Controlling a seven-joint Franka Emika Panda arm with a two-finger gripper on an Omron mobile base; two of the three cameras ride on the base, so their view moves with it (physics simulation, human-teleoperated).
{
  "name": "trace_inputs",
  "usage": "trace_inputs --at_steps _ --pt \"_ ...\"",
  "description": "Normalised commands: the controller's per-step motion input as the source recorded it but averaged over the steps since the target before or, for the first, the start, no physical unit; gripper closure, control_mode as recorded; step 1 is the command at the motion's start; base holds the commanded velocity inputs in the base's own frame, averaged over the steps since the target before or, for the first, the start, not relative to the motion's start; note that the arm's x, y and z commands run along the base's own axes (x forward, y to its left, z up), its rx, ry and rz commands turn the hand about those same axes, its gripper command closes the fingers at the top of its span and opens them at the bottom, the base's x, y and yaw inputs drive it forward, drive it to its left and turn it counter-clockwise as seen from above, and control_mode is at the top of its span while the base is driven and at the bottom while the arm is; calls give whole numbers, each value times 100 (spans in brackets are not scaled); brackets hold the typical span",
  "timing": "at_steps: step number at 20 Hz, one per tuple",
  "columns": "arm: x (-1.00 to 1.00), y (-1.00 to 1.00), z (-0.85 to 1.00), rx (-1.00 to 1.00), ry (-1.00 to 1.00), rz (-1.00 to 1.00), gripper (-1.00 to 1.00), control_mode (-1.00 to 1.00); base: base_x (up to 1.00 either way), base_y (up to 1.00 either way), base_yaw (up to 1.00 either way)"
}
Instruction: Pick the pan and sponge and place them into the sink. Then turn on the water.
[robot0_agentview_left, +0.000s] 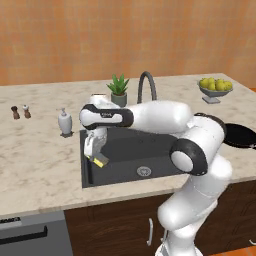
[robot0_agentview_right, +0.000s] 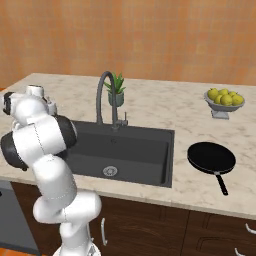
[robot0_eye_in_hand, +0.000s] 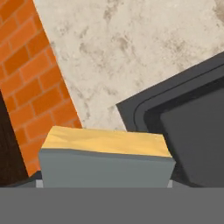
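My gripper (robot0_agentview_left: 95, 155) hangs over the left end of the sink (robot0_agentview_left: 145, 150), shut on the sponge (robot0_agentview_left: 101, 161), a yellow block with a grey scrub side. Close up in the hand view, the sponge (robot0_eye_in_hand: 105, 153) covers the fingertips, with a corner of the sink (robot0_eye_in_hand: 183, 127) behind it. The black pan (robot0_agentview_right: 211, 157) lies on the counter right of the sink (robot0_agentview_right: 130, 145), handle toward the front edge. In the left base view my arm partly hides the pan (robot0_agentview_left: 242, 135). No stream falls from the gooseneck faucet (robot0_agentview_left: 146, 82).
Behind the basin stand the faucet (robot0_agentview_right: 103, 95) and a potted plant (robot0_agentview_left: 118, 90). A soap dispenser (robot0_agentview_left: 65, 121) is left of the sink, with two small shakers (robot0_agentview_left: 20, 111) further left. The fruit bowl (robot0_agentview_right: 223, 101) sits at the back right.
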Motion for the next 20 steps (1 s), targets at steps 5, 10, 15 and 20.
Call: trace_inputs --at_steps 5,10,15,20 --pt "-98 -76 94 13 2 3 100 -100 0 0 0" --pt "-52 -94 80 1 3 0 100 -100 0 0 0" --pt "-38 -100 64 0 9 0 100 -100 0 0 0" --pt "-22 -100 47 0 13 0 100 -100 0 0 0"
